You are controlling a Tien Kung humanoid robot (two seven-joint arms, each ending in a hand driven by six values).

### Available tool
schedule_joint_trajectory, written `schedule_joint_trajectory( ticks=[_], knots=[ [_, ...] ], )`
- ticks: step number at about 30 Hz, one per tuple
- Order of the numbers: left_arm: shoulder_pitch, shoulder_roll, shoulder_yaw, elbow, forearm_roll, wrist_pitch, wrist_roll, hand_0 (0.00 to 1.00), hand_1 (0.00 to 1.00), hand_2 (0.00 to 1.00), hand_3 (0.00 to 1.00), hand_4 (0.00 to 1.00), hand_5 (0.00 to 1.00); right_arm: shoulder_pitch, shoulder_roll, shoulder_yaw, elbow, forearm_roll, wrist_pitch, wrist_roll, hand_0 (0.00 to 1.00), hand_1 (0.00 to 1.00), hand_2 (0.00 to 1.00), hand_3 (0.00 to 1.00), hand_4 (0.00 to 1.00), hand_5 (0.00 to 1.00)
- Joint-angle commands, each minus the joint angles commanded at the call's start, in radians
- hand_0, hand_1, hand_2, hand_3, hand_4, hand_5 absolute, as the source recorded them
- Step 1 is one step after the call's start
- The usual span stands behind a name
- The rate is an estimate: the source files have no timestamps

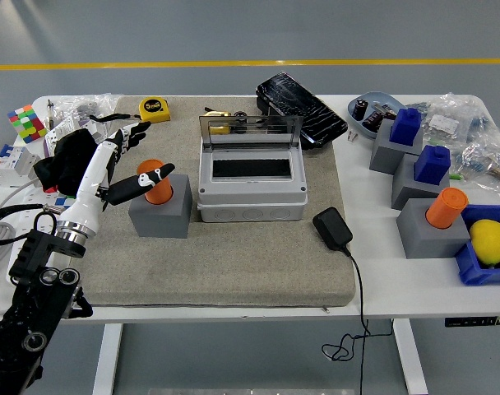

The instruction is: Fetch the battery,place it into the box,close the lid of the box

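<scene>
Now we are reaching for the battery, so we take the scene from the large things down. On the table (233,309) lies a grey mat (233,263), and near its middle stands the box (252,185) with its clear lid (250,130) tipped up at the back, the slot inside open to us. Just left of the box sits a grey block (161,216), and the orange battery (158,183) stands upright in its top. Our left hand (122,160) comes in from the left with its fingers spread and holding nothing; the thumb (143,183) lies against the battery's near side, while the other fingers are up beyond it. We judge the grasp not yet made. To do it well, we should bring the fingers down round the far side, close squarely on the orange body, then lift straight up out of the block before swinging right, keeping clear of the raised lid. Our right hand is out of view.
</scene>
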Motion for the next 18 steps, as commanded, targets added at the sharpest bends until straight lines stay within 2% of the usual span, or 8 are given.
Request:
schedule_joint_trajectory(
  ticks=[6,7,12,13,18],
  knots=[
    [-0.006,0.000,0.020,0.051,-0.057,0.020,-0.051,0.785,0.890,0.928,0.854,0.998,0.452,0.003,0.000,-0.008,0.000,0.007,0.001,0.003,0.633,0.646,0.675,0.585,0.998,0.525],
    [-0.007,0.000,0.021,0.059,-0.063,0.023,-0.056,0.731,0.858,0.885,0.817,0.998,0.361,0.003,0.000,-0.008,0.000,0.007,0.002,0.002,0.635,0.647,0.675,0.584,0.998,0.524],
    [-0.017,0.000,0.038,0.096,-0.087,0.030,-0.072,0.731,0.858,0.885,0.817,0.998,0.361,0.001,0.000,0.002,0.000,-0.001,0.001,-0.002,0.635,0.647,0.675,0.584,0.998,0.524],
    [-0.018,0.000,0.041,0.101,-0.090,0.031,-0.073,0.645,0.779,0.822,0.768,0.998,0.236,0.000,0.000,0.003,0.000,-0.002,0.001,-0.002,0.633,0.647,0.675,0.584,0.998,0.522],
    [-0.025,0.000,0.058,0.124,-0.093,0.035,-0.080,0.645,0.779,0.822,0.768,0.998,0.236,0.002,0.000,-0.002,0.000,0.003,0.002,0.000,0.633,0.647,0.675,0.584,0.998,0.522]
  ],
)
